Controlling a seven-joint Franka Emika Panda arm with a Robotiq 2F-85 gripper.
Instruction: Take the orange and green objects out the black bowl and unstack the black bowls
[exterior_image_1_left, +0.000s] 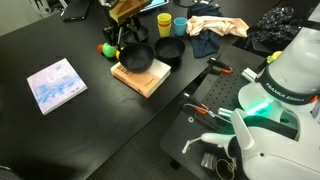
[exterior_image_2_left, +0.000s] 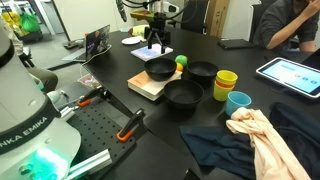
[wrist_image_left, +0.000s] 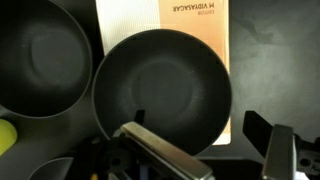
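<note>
Where the black bench (exterior_image_1_left: 60, 40) lies well in from its edges, a book (exterior_image_1_left: 146, 83) carries one black bowl (exterior_image_2_left: 160, 68). Two more black bowls (exterior_image_2_left: 184, 94) sit apart on the bench, toward the edge with the cups. The gripper (wrist_image_left: 212, 150) hangs over the book's bowl, its fingers (wrist_image_left: 150, 143) spread and empty. A green ball (exterior_image_2_left: 181, 61) lies near the book.

Seen unstacked, upright and empty: three black bowls (exterior_image_2_left: 160, 68), one on a book (exterior_image_2_left: 143, 88), two on the surface (exterior_image_2_left: 118, 70) beside it; green ball (exterior_image_2_left: 181, 61) and small orange object (exterior_image_2_left: 177, 68) lying out between bowls.
</note>
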